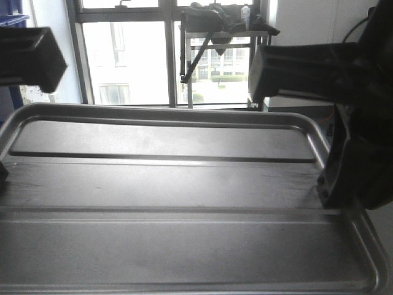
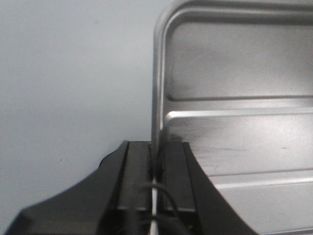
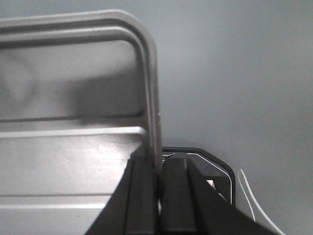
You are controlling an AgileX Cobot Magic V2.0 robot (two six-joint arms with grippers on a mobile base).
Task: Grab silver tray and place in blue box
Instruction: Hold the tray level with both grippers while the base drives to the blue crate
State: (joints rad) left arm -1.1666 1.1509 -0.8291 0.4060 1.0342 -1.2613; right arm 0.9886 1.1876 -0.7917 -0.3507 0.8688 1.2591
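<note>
Tray material: the silver tray (image 1: 184, 233) is made of brushed metal with a dull sheen, and faint scuffs are seen on its flat bottom.
Tray shape: a shallow rectangle with rounded corners and a low raised rim; two long ridges are pressed into the bottom.
Tray place: it is held between the two grippers, close to the front camera, and most of that view is filled by it.
Tray direction: the long axis is laid left to right, the ridges run the same way, and the open side is turned up.
Left gripper (image 2: 156, 147): closed on the tray's left rim, which is pinched between two flat black fingers (image 2: 139, 171).
Right gripper (image 3: 157, 164): closed on the right rim in the same way, with the metal edge caught between its black fingers (image 3: 142, 196).
Cut off: the tray's near left corner is lost at the frame border.
Hard to make out: a blue object (image 1: 9, 21) at the far left is only partly seen and cannot be identified.
Background: a bright window (image 1: 123, 61) and a metal stand (image 1: 221, 37) are seen far behind, washed out by glare.
Below: a plain grey surface (image 2: 73, 73) with a black object and a white cable is shown under the tray, and it cannot be told whether the two touch.
</note>
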